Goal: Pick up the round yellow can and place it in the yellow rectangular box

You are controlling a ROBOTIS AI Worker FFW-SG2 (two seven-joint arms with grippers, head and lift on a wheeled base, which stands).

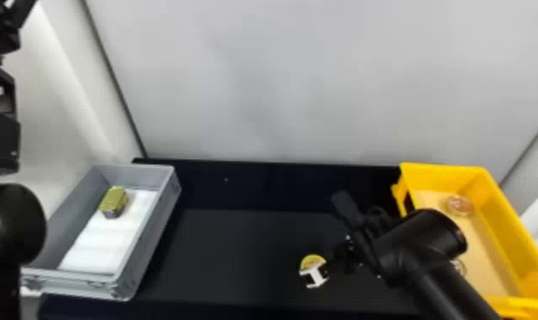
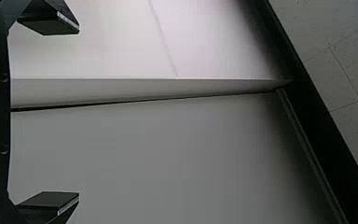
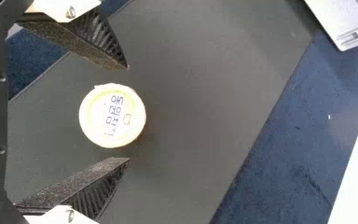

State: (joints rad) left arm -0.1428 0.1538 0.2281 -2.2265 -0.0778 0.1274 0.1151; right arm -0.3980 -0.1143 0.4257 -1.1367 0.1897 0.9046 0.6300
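Observation:
The round yellow can (image 1: 312,260) stands on the dark table, right of the middle in the head view, with my right gripper (image 1: 315,273) over it and hiding part of it. In the right wrist view the can's lid (image 3: 112,115) lies between the two fingers of my right gripper (image 3: 128,114), which is open, with a gap on either side. The yellow rectangular box (image 1: 506,223) is on the right. My left gripper (image 1: 1,34) is raised at the head view's left edge; in its wrist view the left gripper (image 2: 78,113) is open and holds nothing.
A grey box (image 1: 155,230) at the left holds a gold-coloured can (image 1: 114,201) on a white sheet. Round clear-looking items, one of them reddish (image 1: 459,205), lie inside the yellow box. Behind the table (image 1: 238,238) rises a pale wall (image 1: 281,85).

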